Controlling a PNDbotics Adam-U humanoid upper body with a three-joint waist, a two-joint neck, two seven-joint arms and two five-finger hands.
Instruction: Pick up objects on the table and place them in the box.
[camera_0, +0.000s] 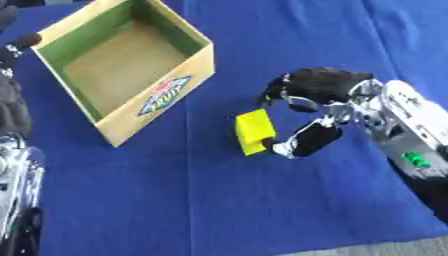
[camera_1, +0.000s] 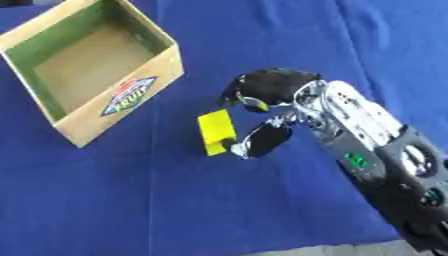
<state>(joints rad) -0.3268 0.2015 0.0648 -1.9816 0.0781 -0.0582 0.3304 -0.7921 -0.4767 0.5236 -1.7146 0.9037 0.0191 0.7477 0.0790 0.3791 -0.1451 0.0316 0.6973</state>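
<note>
a yellow block sits by the right hand mid-table. an open box is set near the far left corner.

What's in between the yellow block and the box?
Nothing but bare blue cloth. In the left eye view, the yellow block sits by the right hand, and the stretch to the box is bare.

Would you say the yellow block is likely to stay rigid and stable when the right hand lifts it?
The yellow block looks boxy with flat faces, so probably stiff and unlikely to roll. It seems small beside the right hand, so probably light. Its smooth faces might slip.
</note>
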